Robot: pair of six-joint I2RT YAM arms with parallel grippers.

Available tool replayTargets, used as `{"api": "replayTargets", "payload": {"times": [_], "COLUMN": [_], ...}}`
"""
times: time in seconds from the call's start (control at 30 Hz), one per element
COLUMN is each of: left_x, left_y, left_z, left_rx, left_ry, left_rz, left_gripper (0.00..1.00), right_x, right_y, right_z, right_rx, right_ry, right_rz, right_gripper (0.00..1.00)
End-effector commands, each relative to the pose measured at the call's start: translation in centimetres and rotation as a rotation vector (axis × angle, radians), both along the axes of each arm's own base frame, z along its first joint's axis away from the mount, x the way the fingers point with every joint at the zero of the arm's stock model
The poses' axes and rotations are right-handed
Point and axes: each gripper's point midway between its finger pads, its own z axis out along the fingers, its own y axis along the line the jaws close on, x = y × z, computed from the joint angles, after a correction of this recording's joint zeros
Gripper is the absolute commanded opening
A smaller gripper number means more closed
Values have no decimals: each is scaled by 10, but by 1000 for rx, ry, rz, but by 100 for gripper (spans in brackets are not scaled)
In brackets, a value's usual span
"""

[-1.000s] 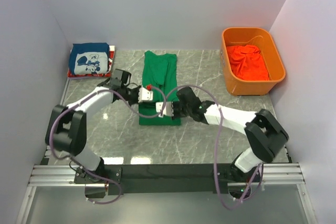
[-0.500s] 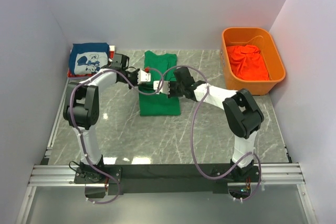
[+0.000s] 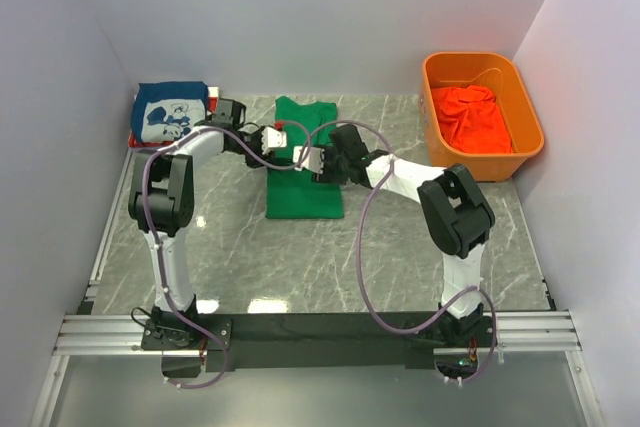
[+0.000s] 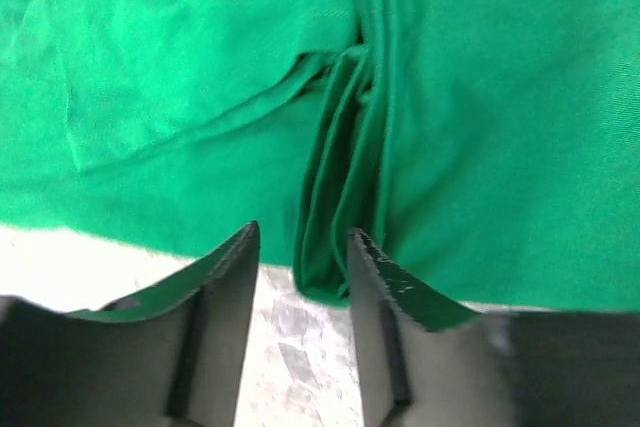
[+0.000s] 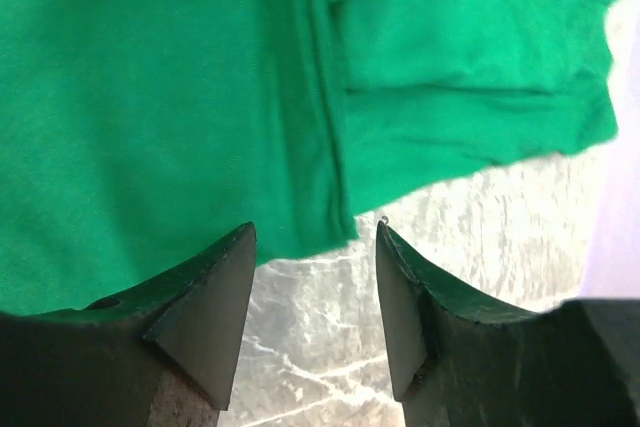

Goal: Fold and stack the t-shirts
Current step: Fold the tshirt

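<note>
The bright green t-shirt [image 3: 305,197] lies lengthwise in the middle of the table, its collar at the far end. My left gripper [image 3: 283,139] is over its upper left part and open. In the left wrist view a bunched fold of the green cloth [image 4: 335,197] reaches into the gap between the tips [image 4: 300,247]. My right gripper [image 3: 305,162] hovers open over the shirt's middle. In the right wrist view a green corner [image 5: 330,197] ends just beyond its tips [image 5: 315,232]. The dark blue tee [image 3: 170,115] rests folded on a red one [image 3: 150,141] at the far left. An orange-red tee [image 3: 470,119] lies in the bin.
The rigid orange bin [image 3: 530,132] stands at the far right near the wall. Grey marble table [image 3: 400,247] shows around the green shirt. White walls close the left, back and right. Both arms reach low over the table's middle with their cables.
Both grippers moved away from me along the green shirt, drawing its near end with them. They were shut and now stand open, the cloth let go.
</note>
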Motion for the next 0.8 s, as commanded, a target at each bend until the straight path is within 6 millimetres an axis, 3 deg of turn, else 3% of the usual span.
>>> {"api": "replayTargets", "payload": {"times": [0.0,0.03,0.07,0.1,0.13,0.2,0.23,0.27,0.33,0.37,0.4,0.43,0.5,0.53,0.77], "left_x": [9,7,-2,-10,-25,-43,-50,-68,-87,-102,-109,-123,-129,-140,-159], "left_y": [14,17,23,24,28,28,28,28,24,20,18,14,10,8,3], "left_z": [48,65,60,76,65,77,76,61,59,45,45,32,31,20,-8], "left_rx": [-83,-98,-100,-113,-111,-127,-136,-128,-127,-118,-114,-99,-86,-66,24], "left_ry": [-8,-33,-7,-31,1,-22,-22,13,18,46,33,53,4,12,-51], "left_rz": [86,101,118,119,125,120,121,106,80,66,50,36,6,-10,-87], "left_gripper": [48,50,50,50,51,52,52,53,53,53,53,52,52,52,53], "right_x": [16,11,2,-13,-29,-58,-68,-81,-99,-113,-117,-120,-128,-127,-135], "right_y": [0,-3,-5,-8,-7,-7,-7,-2,-3,3,4,7,9,10,11], "right_z": [82,88,88,93,90,86,81,76,60,49,43,38,21,18,-17], "right_rx": [146,159,159,169,178,198,193,181,162,144,131,123,89,84,0], "right_ry": [-125,-122,-108,-97,-50,5,21,27,47,68,76,78,99,93,135], "right_rz": [-81,-78,-65,-46,-14,49,63,95,124,152,160,161,171,168,180], "right_gripper": [59,59,59,59,57,56,55,54,52,51,50,49,48,48,49]}}
